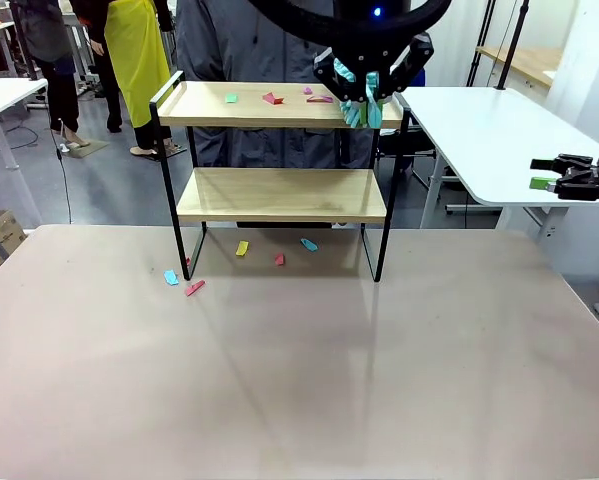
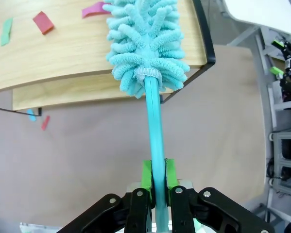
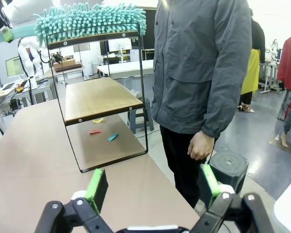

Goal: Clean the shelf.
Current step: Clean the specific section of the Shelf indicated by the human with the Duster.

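- Presently, the shelf (image 1: 279, 195) is seen standing at the far side of the surface (image 1: 299, 380), its two light wooden boards carried in a thin black frame.
- The left gripper (image 2: 156, 174) is clenched on the teal handle of a fluffy duster (image 2: 145, 43), with the green pads pressed against the handle from both sides.
- The duster's head is laid on the right end of the top board (image 1: 269, 108), just beside the raised end rail. The shelf is thus placed straight ahead of the left gripper, at the far end of the handle.
- In the front view that gripper is found just above the top board's right end, with its arm reaching in from overhead.
- Coloured paper scraps (image 1: 271, 98) are seen lying on the top board in green, red and pink, all to the left of the duster's head.
- Loose scraps (image 1: 242, 248) are scattered on the surface under the shelf in yellow, red and blue, and a blue and a red one are found by the front left leg.
- The right gripper (image 3: 152, 187) is released, its pads spread wide with nothing between them. It is positioned well apart from the shelf, off the right side of the surface.
- A person (image 3: 203, 73) in a grey jacket is seen standing just behind the shelf, with one hand (image 3: 201, 145) hanging at the side.
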You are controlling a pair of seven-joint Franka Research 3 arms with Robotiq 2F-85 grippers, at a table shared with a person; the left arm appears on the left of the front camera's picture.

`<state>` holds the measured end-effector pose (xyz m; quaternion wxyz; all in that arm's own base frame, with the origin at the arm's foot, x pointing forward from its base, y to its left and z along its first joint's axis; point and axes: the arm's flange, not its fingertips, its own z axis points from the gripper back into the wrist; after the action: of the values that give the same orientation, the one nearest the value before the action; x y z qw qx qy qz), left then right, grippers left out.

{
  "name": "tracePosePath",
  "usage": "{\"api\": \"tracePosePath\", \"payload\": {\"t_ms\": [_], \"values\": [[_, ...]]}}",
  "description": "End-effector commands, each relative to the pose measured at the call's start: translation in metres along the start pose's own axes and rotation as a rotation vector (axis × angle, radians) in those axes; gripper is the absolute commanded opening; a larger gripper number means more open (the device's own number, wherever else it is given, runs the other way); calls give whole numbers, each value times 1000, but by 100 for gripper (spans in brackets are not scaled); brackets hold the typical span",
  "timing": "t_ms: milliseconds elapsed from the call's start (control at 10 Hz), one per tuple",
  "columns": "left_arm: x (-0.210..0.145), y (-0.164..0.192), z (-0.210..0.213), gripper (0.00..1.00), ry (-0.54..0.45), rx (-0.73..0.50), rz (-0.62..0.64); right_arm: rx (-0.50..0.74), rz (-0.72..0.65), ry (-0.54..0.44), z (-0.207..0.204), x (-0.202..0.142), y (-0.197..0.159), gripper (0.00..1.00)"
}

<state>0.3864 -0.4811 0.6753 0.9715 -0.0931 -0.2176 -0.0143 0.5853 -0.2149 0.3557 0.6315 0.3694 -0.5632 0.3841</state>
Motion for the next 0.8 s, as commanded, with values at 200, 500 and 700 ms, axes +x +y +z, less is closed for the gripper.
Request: {"api": "tracePosePath", "payload": {"t_ms": [200, 500, 700], "values": [[7, 57, 4, 13, 79, 48, 6, 2, 3, -2, -2, 2, 1, 100], [13, 115, 10, 13, 125, 136, 36, 2, 3, -2, -2, 2, 1, 100], [18, 154, 17, 13, 132, 229, 31, 2, 3, -2, -2, 2, 1, 100]]}}
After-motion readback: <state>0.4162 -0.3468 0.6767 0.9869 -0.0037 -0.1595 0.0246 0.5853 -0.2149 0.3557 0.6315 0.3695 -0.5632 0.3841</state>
